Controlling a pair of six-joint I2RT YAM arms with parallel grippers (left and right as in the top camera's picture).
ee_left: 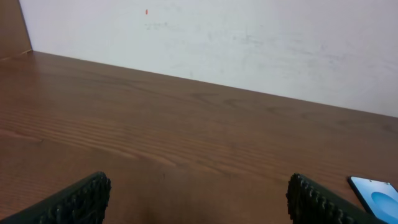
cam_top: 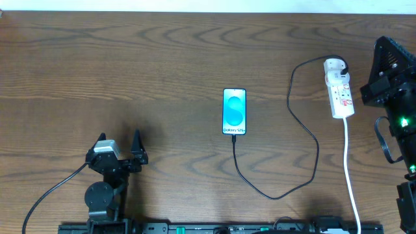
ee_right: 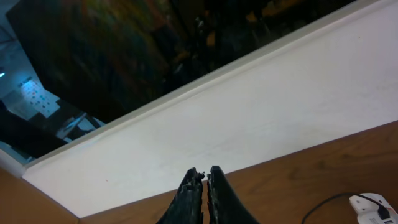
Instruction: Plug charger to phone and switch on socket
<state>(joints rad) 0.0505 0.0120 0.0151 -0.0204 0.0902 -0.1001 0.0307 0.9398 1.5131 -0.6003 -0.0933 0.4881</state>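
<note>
Judging from overhead, the charger [cam_top: 234, 149] ran from the socket [cam_top: 340, 91] to the phone [cam_top: 234, 112] and met its near edge, so plugging looked done and switching on looked like the step in hand. The left end effector [cam_top: 119, 142] stood wide and empty above the worktop [cam_top: 162, 65], with the phone well off to its right.

At the left wrist, the phone showed just beyond the right finger [ee_left: 317, 199].

At the right wrist, the right end effector [ee_right: 203, 180] was narrow, nearly closed, and held nothing. The socket lay below and right of its tips, apart. Next, those tips would need lowering onto the socket's switch, which was too small to pick out.
</note>
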